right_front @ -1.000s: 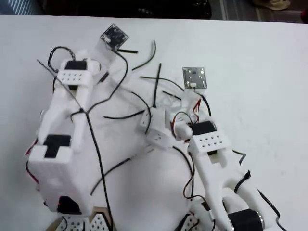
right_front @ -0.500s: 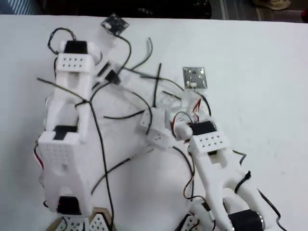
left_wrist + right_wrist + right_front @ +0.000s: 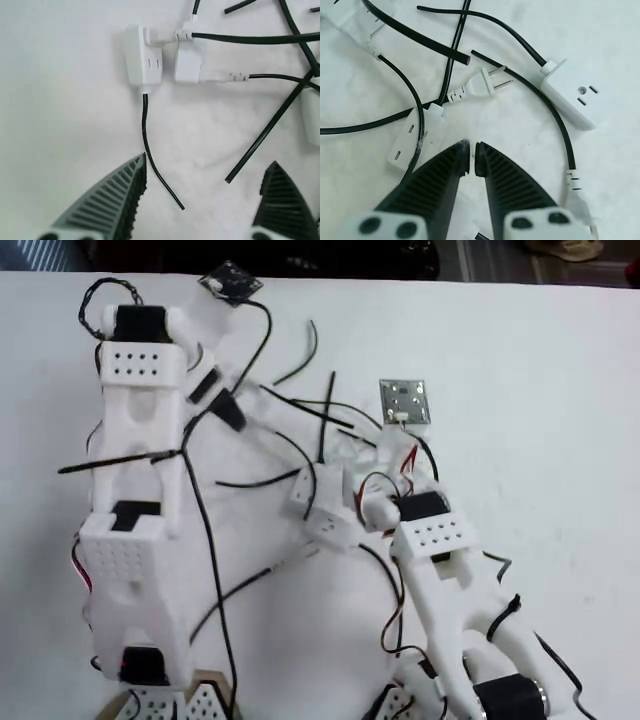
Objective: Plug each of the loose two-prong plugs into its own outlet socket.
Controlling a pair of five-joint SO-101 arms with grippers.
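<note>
Grasp prep, judging by how things lay: the left gripper had already handled a plug and let it go. Left gripper was spread wide and empty over the table, with a slotted socket block ahead of it. A white plug body sat against that block's end, seated or not could not be told. A second white block lay just beside. Right gripper was pressed nearly together, pinching nothing. Just beyond its tips lay the loose plug, flat, prongs bare and aimed roughly toward the outlet socket, near but apart. Another socket block lay beside the tips with a black cord across it. In the high view the left arm ran along the 9 o'clock side toward 12 o'clock. The right arm came in from 5 o'clock aiming at 11 o'clock, and the cluster of white blocks sat at centre. Next move likely called for the right fingers to part, close on the plug body behind the prongs, then push straight into the slots. The socket looked light and unfixed, so it might slide unless pinned.
</note>
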